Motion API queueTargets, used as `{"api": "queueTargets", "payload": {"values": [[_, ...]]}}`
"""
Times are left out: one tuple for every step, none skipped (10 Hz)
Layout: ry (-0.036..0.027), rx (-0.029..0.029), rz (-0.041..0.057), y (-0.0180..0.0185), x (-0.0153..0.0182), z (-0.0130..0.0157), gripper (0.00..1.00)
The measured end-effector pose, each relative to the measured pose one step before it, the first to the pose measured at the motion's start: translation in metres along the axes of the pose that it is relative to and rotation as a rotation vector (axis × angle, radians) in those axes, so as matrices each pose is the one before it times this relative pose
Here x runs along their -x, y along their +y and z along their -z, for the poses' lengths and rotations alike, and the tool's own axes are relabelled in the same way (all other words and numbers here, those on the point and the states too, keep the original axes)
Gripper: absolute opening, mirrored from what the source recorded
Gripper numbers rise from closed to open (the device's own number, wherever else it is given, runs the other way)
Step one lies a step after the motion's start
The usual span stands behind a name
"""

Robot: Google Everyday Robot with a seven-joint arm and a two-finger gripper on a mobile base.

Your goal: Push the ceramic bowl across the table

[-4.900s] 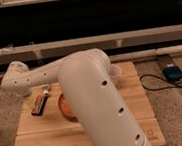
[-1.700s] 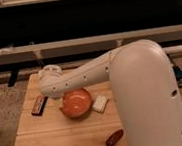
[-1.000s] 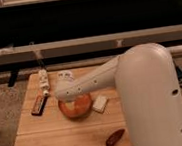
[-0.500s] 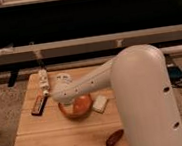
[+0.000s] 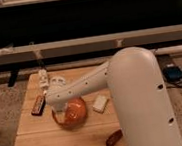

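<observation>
The ceramic bowl [image 5: 73,113] is orange and glossy and sits on the light wooden table [image 5: 53,141], left of its middle. My white arm reaches in from the right, and its bulky forearm fills the right side of the view. The gripper [image 5: 60,110] hangs down from the wrist onto the bowl's left part, at or just inside the rim. The wrist hides part of the bowl's back rim.
A small white rectangular block [image 5: 100,103] lies just right of the bowl. A dark bar [image 5: 38,105] lies near the table's left edge. A small white object [image 5: 43,79] stands at the back left. A reddish-brown item [image 5: 113,137] lies at the front edge. Cables and a blue device [image 5: 172,72] lie on the floor at right.
The gripper has come down onto the bowl's left part. The bowl has slid a little toward the table's near edge and to the left, away from the white block.
</observation>
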Motion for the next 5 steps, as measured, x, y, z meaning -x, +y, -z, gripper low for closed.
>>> {"api": "queueTargets", "payload": {"values": [[-0.01865, 0.02605, -0.01368, 0.01409, 0.01290, -0.00310, 0.80], [-0.01257, 0.01910, -0.00847, 0.01346, 0.01132, -0.00424, 0.80], [-0.00910, 0.01532, -0.00381, 0.01205, 0.01138, -0.00417, 0.80], [-0.00792, 0.01034, 0.00391, 0.01299, 0.01599, -0.00486, 0.80], [-0.00573, 0.01305, -0.00171, 0.01151, 0.01256, -0.00440, 0.80]]}}
